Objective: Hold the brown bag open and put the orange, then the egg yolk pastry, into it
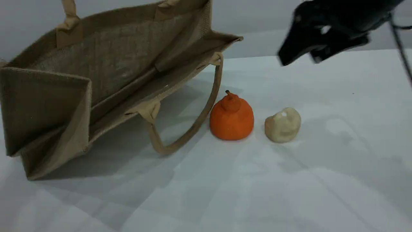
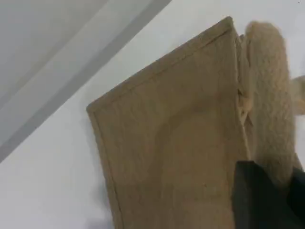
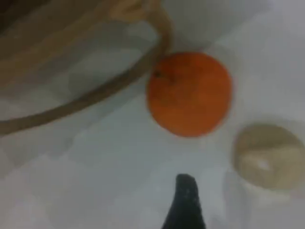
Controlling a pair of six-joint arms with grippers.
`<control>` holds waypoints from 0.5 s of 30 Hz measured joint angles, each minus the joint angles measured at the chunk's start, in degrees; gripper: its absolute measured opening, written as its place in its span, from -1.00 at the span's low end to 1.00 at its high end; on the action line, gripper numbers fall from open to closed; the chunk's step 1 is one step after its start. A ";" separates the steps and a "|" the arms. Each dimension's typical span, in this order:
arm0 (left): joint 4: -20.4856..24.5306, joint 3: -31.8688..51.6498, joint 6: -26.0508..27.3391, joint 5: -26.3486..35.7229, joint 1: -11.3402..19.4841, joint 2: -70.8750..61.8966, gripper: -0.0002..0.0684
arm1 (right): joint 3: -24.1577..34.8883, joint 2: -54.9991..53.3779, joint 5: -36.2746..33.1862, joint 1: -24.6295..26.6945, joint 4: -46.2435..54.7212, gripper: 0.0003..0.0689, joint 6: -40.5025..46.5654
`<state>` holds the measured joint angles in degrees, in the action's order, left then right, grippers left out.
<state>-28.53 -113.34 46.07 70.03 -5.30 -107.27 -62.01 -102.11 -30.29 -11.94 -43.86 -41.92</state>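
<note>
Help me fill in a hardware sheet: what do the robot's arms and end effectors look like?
The right end effector is glossy black with two blunt tapering fingers; a thin dark cable runs beside it. Of the left end effector only a black squared tip shows. No markings visible.

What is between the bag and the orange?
A handle of the bag droops onto the table beside the orange; the scene view shows it.
</note>
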 joint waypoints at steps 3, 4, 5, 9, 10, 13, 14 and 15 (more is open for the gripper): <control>-0.07 0.00 -0.46 0.00 0.00 0.00 -0.72 | -1.65 -2.72 1.13 -3.12 -1.19 0.47 -0.80; -0.07 0.00 -0.46 -0.01 0.00 0.00 -0.72 | -2.30 -3.71 1.28 -4.10 -1.19 0.47 -0.80; -0.07 0.00 -0.46 -0.06 0.00 0.00 -0.72 | -2.95 -4.70 1.42 -4.83 -1.19 0.47 -0.80; -0.12 0.00 -0.46 -0.06 0.00 0.00 -0.72 | -5.56 -8.27 1.64 -6.53 -1.14 0.47 -0.80; -0.12 0.00 -0.46 -0.06 0.00 0.00 -0.72 | -6.10 -9.24 1.64 -6.75 -1.14 0.47 -0.80; -0.12 0.00 -0.50 -0.12 0.00 0.00 -0.72 | -7.95 -11.93 1.83 -6.96 -0.99 0.47 -0.80; -0.12 0.00 -0.50 -0.12 0.00 0.00 -0.72 | -8.62 -12.78 2.05 -6.96 -0.99 0.47 -0.80; -0.12 0.00 -0.50 -0.12 0.00 0.00 -0.72 | -9.28 -13.58 2.33 -6.96 -0.99 0.47 -0.80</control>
<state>-28.65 -113.34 45.57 69.91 -5.30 -107.27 -71.28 -115.70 -27.96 -18.90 -44.85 -42.71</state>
